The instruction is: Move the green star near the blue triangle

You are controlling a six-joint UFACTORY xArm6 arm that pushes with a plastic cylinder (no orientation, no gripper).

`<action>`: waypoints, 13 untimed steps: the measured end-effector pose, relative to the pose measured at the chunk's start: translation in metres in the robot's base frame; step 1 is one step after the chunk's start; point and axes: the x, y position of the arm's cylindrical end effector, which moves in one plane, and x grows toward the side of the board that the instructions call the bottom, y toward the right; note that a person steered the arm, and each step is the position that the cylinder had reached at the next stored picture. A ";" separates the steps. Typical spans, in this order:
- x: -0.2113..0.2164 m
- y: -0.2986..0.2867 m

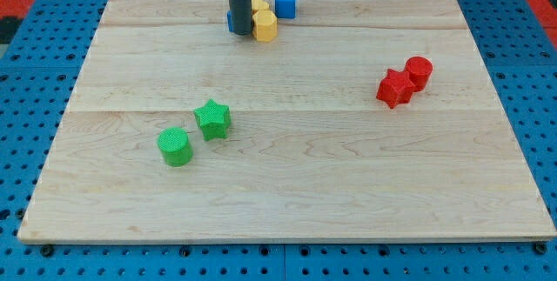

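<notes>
Dark rod upright at view's top, my tip (240,41) touching board (lower end visible).

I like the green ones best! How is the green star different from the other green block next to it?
The green star has points around its edge, while the green cylinder is round. The green star sits nearer the view's top and right; the green cylinder sits lower and to the left. They stand close together, apparently not touching. Both are the same bright green, look similar in size, and lie far from my tip.

Green cylinder (175,147) lower left; red star (396,88) touching red cylinder (419,72); yellow blocks (265,25), blue cube (285,3) top.
</notes>
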 end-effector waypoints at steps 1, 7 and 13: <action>0.031 0.000; 0.184 -0.055; 0.105 -0.047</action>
